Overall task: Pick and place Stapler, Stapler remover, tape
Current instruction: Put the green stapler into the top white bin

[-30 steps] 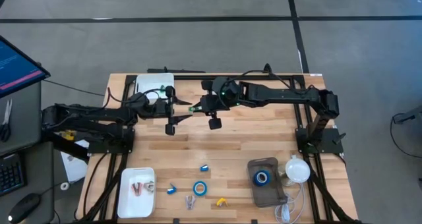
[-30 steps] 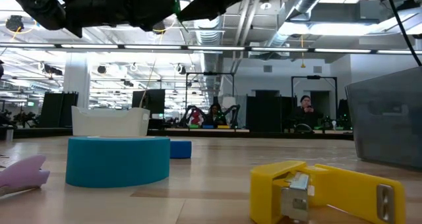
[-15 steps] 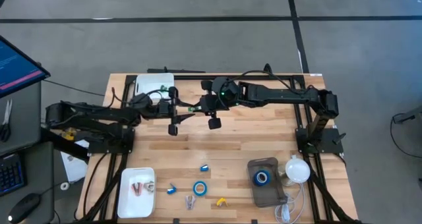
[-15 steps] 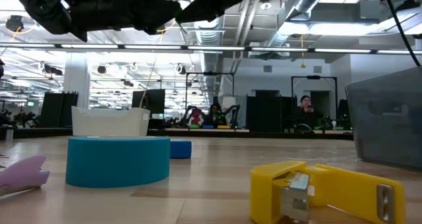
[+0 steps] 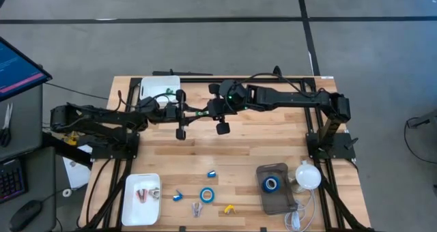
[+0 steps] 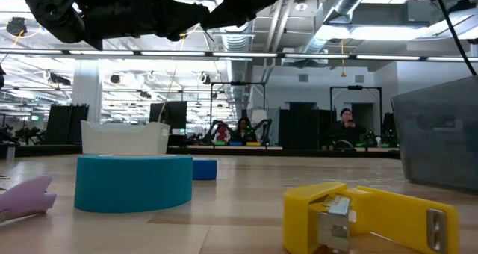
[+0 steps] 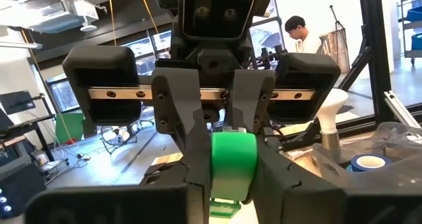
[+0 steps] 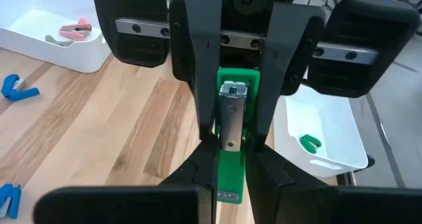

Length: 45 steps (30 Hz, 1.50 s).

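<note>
A boxy yellow plastic stapler (image 6: 373, 218) is lying nearest on the planked wooden tabletop (image 5: 252, 150), with a ring of blue tape (image 6: 134, 181) just behind it. A second tape roll (image 5: 271, 184) is sitting inside a clear bin (image 5: 276, 189). A white tray (image 5: 141, 199) is holding pink pieces. Farther back, above the tabletop, the right gripper (image 8: 231, 168) and left gripper (image 7: 232, 174) are meeting end to end, both clamping the glossy green stapler (image 8: 230, 141). Beyond, another white tray (image 8: 330, 135) is holding a small green piece.

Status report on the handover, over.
Right gripper gripping green stapler in midair. Left gripper fingers shut on its other end. Nothing in the way.
</note>
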Motion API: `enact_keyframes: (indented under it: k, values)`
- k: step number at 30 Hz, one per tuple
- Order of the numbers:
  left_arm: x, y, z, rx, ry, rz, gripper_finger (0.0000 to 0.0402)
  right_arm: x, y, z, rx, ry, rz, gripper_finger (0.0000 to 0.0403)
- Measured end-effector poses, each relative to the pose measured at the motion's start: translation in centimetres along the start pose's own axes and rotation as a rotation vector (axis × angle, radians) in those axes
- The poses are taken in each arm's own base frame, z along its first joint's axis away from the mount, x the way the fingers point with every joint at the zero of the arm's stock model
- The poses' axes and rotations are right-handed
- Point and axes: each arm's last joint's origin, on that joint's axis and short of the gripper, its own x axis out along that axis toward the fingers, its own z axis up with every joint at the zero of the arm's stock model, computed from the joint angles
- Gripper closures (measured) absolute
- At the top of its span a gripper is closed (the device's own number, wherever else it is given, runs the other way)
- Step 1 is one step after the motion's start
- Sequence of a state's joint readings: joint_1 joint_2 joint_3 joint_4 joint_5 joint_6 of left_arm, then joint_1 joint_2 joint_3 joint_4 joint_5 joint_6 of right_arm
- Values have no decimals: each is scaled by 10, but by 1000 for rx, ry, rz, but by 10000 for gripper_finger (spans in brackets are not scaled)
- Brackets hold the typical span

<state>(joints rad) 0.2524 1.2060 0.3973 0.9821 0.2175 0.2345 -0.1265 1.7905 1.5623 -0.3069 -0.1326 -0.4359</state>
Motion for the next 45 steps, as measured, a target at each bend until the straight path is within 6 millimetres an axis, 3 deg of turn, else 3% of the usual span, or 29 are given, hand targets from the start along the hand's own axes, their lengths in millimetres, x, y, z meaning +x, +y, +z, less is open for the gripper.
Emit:
enact_keyframes:
  k: [10, 16, 21, 26, 37, 45]
  values:
    - [0, 2, -1, -3, 2, 7, 352, 0, 0, 0, 7, 4, -2, 367]
    - [-1, 2, -1, -14, 6, 9, 353, -5, 0, -2, 8, 64, -51, 291]
    - [-2, 7, -3, -7, 16, 29, 353, -27, -1, -1, -8, 156, -127, 232]
    - [-5, 20, -6, 6, 33, 87, 353, -59, 1, 1, 5, 235, -141, 211]
    - [-28, 72, -18, -39, 97, 326, 353, -116, -3, -14, 185, 456, -202, 245]
    - [-61, 112, -36, -126, 257, 608, 353, -121, -2, -23, 249, 540, -196, 286]
